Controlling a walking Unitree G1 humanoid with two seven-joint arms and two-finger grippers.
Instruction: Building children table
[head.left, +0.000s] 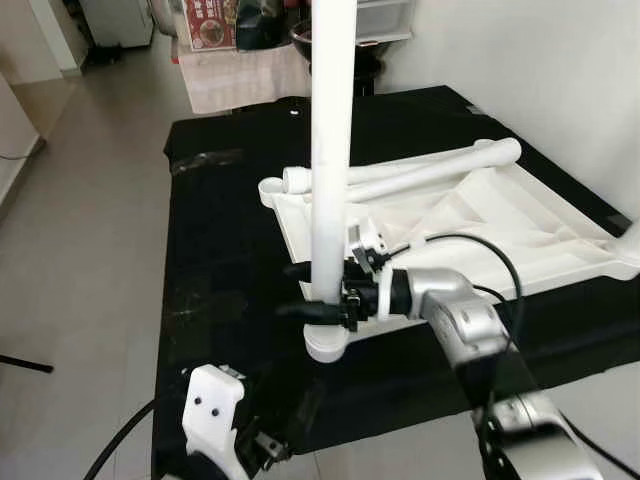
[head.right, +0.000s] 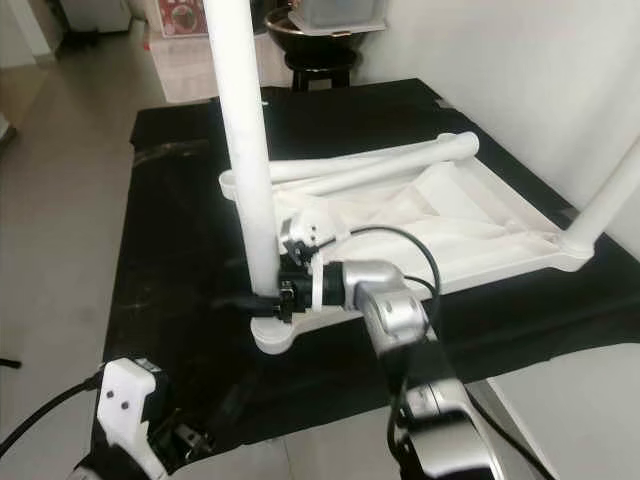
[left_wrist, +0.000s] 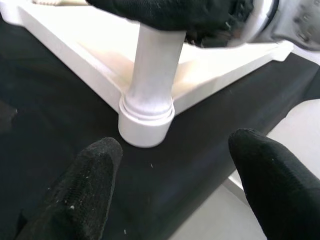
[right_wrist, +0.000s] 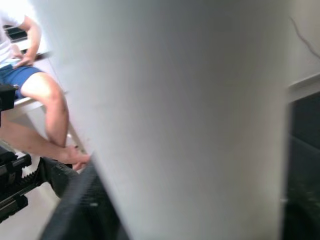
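The right gripper (head.left: 322, 292) is clamping the upright white table leg (head.left: 331, 150), which is standing in the corner socket (left_wrist: 146, 125) of the overturned tabletop (head.left: 500, 215) on the black cloth (head.left: 220, 260). The left gripper (left_wrist: 175, 185) is hovering with fingers spread near the socket. The right wrist view is adding a seated person (right_wrist: 42, 107).

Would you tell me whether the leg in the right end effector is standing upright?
Upright: the leg rises vertically from the corner socket, held by the right end effector.

White plastic tabletop (head.left: 520, 225): upside down, ribbed underside up, on black-covered counter (head.left: 230, 260). One white leg (head.left: 330, 150) upright in the 7 o'clock corner socket (head.left: 328, 345). Two loose legs (head.left: 420, 172) lying across its 12 o'clock edge.
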